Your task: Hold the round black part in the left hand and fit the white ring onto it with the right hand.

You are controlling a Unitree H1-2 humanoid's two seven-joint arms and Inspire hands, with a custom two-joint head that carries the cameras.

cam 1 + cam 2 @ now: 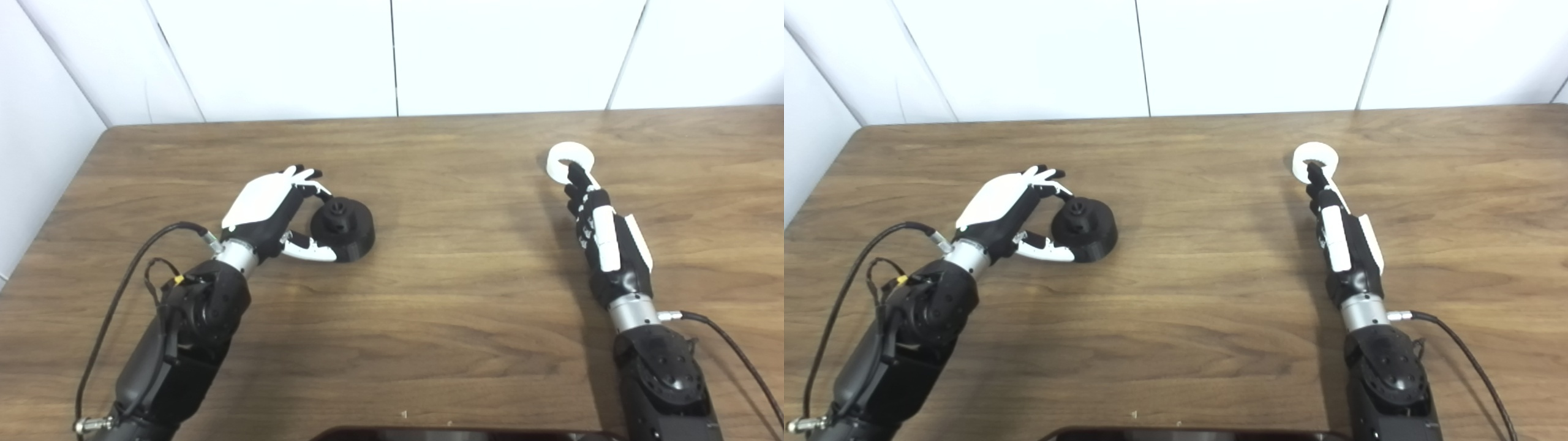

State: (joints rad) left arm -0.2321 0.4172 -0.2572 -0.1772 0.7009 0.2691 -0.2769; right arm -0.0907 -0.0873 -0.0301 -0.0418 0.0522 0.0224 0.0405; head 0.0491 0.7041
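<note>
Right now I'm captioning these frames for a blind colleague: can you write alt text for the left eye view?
A robot's left hand cups a round black part resting on a wooden table, fingers and thumb around its near side. Far to the right, the right hand reaches its fingertips over a white ring on the table. White wall panels stand behind.

Brown wood-grain worktop point(465, 294), streaks running left to right, filling most of both views. Rounded far-left corner, straight far edge. Behind it, a plain white wall point(502, 55) of flat panels, split by thin dark vertical seams point(394, 58). A further white panel point(37, 141) angled along the left side, meeting the back wall at a slanted seam. Soft, even light from above; faint shadows on the wood. Dark curved edge point(465, 433) at bottom centre, unidentifiable.
</note>
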